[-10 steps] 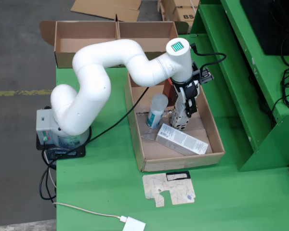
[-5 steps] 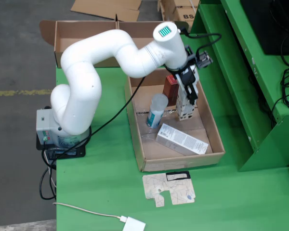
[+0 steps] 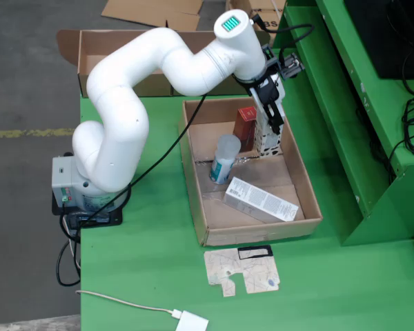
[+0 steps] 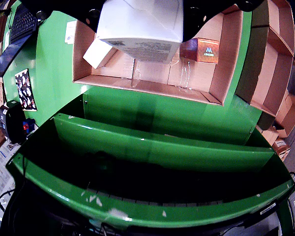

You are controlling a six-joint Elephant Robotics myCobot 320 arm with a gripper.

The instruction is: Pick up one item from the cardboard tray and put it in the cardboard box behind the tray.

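Above the green table (image 3: pixel 159 262), the tool (image 3: pixel 270 141) hangs clamped on a white carton (image 4: pixel 140 24) over the cardboard tray (image 3: pixel 310 200)

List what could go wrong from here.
The white carton hangs from the gripper by its upper part, so it could swing or slip out on the way to the box. It is close to the red carton and the bottle, and might tip either.
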